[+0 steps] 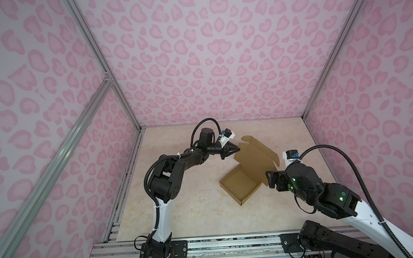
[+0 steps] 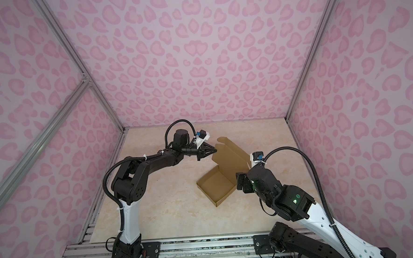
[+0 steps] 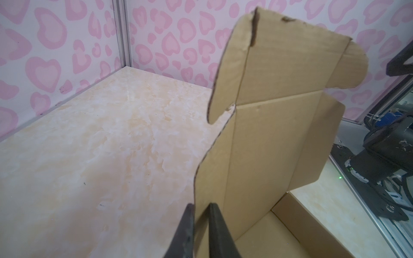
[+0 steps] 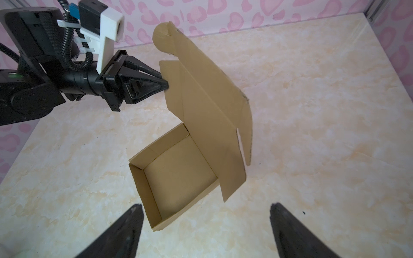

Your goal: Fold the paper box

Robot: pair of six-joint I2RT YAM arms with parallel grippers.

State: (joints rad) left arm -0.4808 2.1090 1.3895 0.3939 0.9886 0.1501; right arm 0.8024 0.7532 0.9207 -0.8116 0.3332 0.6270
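Box [image 1: 241, 184] near table [image 1: 180, 208] centre, base formed, lid [image 1: 257, 159] raised toward 1 o'clock. Left gripper [image 1: 237, 149] at 12, pinched narrow on lid's side flap [image 3: 212, 174]. Right gripper [image 4: 206, 205] at 3, wide, empty. Likely light, stiffish, easily creased; best held by flap edges.

Left gripper [image 1: 237, 149] seemingly pinched, right gripper [image 4: 206, 205] wide.
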